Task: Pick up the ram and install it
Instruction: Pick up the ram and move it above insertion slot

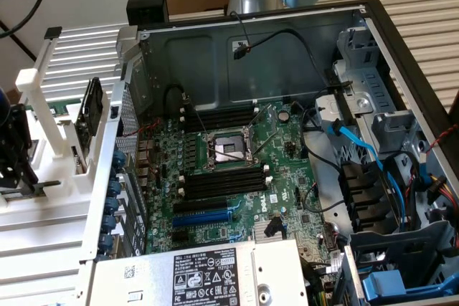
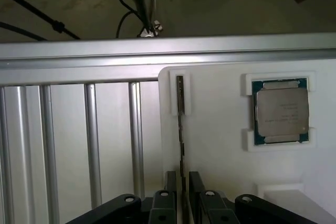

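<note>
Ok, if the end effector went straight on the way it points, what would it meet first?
Probably the ram, standing edge-on in the white holder. The open end effector lines up with it, a finger on each side. How far off it is, the depth leaves unclear.

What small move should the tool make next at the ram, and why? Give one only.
Probably close the tool on the ram. Its fingers straddle the stick, which stands on edge in the white holder, with a slim gap on each side, so nothing is gripped yet.
</note>
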Controlling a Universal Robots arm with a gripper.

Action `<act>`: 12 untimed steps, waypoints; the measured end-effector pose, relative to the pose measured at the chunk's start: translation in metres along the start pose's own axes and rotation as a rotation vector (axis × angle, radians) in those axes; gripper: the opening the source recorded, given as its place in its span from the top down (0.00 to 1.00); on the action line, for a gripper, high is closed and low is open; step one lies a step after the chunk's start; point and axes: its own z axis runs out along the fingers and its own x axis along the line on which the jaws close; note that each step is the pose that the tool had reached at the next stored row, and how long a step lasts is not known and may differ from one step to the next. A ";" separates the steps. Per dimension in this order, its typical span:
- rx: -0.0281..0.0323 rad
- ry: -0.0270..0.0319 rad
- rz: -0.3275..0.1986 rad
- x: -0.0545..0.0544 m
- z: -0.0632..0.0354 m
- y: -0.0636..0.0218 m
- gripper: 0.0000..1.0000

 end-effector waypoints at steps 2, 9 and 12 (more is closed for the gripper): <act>-0.0001 0.0001 0.000 0.000 0.0001 -0.0013 0.76; -0.0050 0.0004 0.000 0.000 0.0034 -0.0053 0.76; -0.0074 0.0003 0.000 0.000 0.0038 -0.0052 0.76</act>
